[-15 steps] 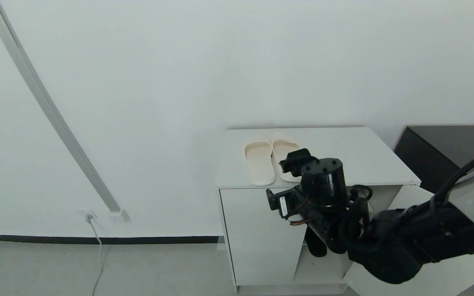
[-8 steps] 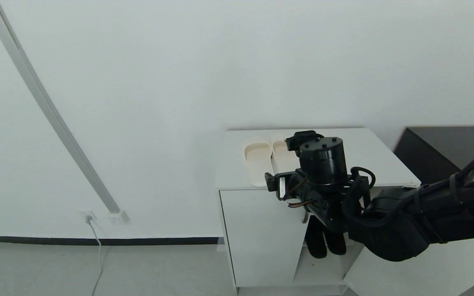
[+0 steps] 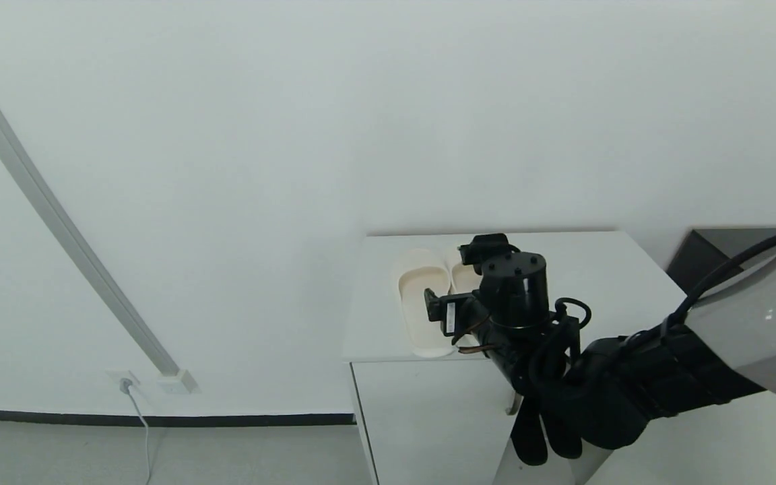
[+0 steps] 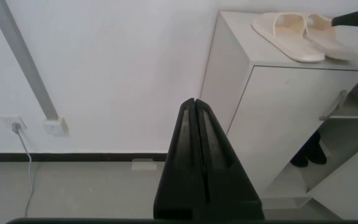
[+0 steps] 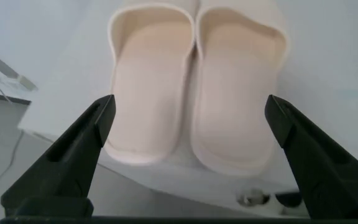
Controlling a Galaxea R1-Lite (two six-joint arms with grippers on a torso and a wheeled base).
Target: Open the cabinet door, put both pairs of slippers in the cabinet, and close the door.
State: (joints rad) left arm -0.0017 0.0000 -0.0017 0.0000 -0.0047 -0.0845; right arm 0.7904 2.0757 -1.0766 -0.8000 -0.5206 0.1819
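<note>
White wall behind, white cabinet (image 3: 597, 276), cream slippers (image 5: 166, 87) side by side on top by the front edge.
The right gripper (image 5: 188, 118) hangs over the pair, fingers wide apart. If it shuts crooked, one slipper may slide off the edge. Black slippers (image 4: 309, 152) sit inside the open cabinet. The left gripper (image 4: 196, 124) is pressed together, empty.

Matt cream rubbery slippers (image 5: 154, 93) on smooth white cabinet (image 3: 597, 283), metal door handle (image 4: 332, 106)
</note>
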